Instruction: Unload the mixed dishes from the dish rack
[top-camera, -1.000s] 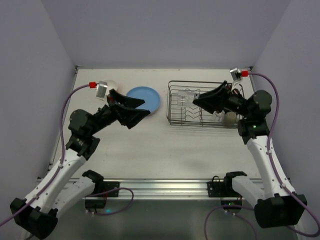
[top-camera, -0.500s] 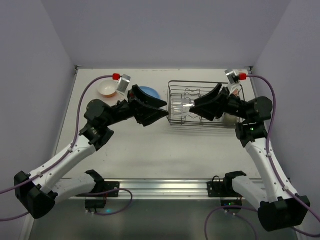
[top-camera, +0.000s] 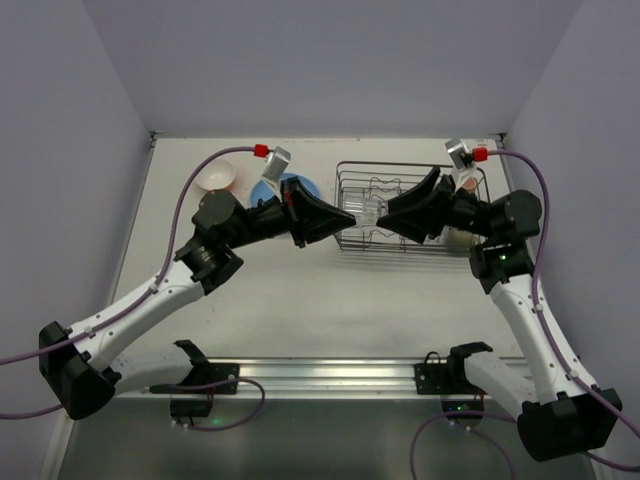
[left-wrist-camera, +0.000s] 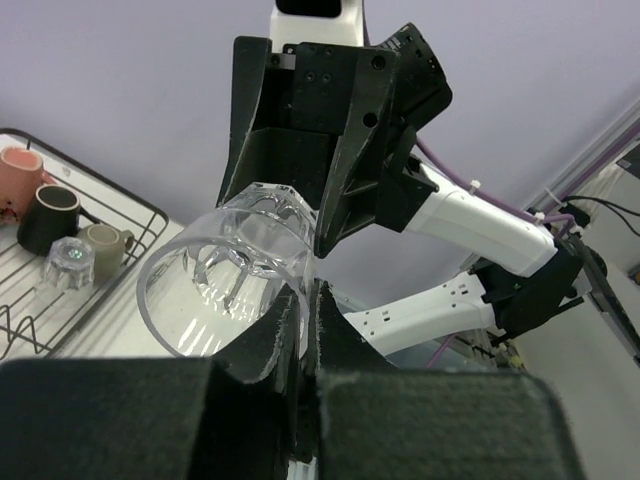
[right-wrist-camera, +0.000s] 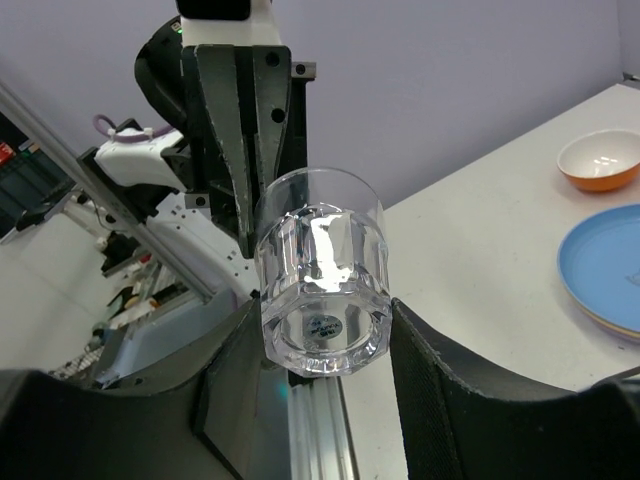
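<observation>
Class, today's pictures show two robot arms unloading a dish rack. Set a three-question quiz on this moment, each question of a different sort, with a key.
1. True or false: the blue plate lies inside the dish rack.
2. The left gripper and the right gripper both grip: A the blue plate; B the clear glass; C the dish rack.
3. Fill in: the bowl beside that plate is ___ outside.

Key: 1 false; 2 B; 3 orange.

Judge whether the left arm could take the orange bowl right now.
Probably not yet: the left gripper is shut on the clear glass, which the right gripper also holds. The orange bowl itself sits uncovered.
</observation>
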